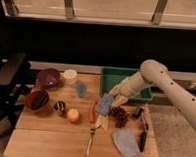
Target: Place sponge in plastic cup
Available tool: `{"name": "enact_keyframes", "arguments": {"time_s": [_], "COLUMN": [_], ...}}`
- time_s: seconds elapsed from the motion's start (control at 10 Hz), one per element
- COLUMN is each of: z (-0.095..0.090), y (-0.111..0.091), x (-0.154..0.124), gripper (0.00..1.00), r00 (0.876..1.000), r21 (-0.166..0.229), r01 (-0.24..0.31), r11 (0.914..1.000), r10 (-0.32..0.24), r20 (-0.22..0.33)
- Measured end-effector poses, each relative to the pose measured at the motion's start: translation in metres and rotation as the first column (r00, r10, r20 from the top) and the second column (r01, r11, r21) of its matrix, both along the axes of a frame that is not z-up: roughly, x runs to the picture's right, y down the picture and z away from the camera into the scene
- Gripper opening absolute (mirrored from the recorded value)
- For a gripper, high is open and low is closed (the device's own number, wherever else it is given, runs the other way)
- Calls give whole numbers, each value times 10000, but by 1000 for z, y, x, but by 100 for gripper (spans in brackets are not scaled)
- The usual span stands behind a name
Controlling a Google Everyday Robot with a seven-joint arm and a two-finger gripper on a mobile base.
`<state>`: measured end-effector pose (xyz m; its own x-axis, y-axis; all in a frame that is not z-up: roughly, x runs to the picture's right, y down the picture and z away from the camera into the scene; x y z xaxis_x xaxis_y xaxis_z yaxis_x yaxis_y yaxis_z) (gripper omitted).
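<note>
My claw (111, 100) is clamped shut on the sponge (104, 105), which sits tilted at its tip over the wooden table (47, 140). Closest to the claw, just under it toward the view's left, lies the carrot (93, 112). A bunch of dark grapes (119, 115) sits just under it on the other side. Right behind the claw is the green bin (111, 76), and my forearm crosses its front wall. A little further off, up and to the view's left of the claw, the plastic cup (81, 89) stands upright, apart from the sponge. Out beyond the carrot are the orange (73, 115) and a small dark can (60, 108). Toward the table's front edge, well below the claw, lie a fork (90, 140), a grey-blue cloth pad (125, 143) and a black-handled knife (143, 138). Farthest from the claw, past the cup, stand the white round container (70, 75), the purple bowl (48, 78) and a red-brown bowl (36, 99).
</note>
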<state>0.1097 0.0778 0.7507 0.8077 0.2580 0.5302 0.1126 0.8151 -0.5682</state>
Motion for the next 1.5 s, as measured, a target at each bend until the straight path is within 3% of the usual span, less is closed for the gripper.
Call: {"name": "enact_keyframes", "arguments": {"time_s": [0.1, 0.4, 0.5, 0.8, 0.9, 1.5], "z": [6, 9, 10, 19, 23, 23], "y": [-8, -50, -71, -110, -115, -115], "x": [3, -5, -8, -38, -57, -54], "gripper": [0, 0, 0, 0, 0, 0], "r00": [9999, 9996, 9994, 10000, 9993, 9995], "r21": [101, 910, 1318, 2164, 2277, 2321], "r01": [-60, -76, -44, 39, 100, 66], "r11": [9999, 9958, 9913, 9763, 9737, 9727], "r10": [61, 102, 87, -32, -177, -138], "r20": [-121, -280, -322, -35, 319, 295]}}
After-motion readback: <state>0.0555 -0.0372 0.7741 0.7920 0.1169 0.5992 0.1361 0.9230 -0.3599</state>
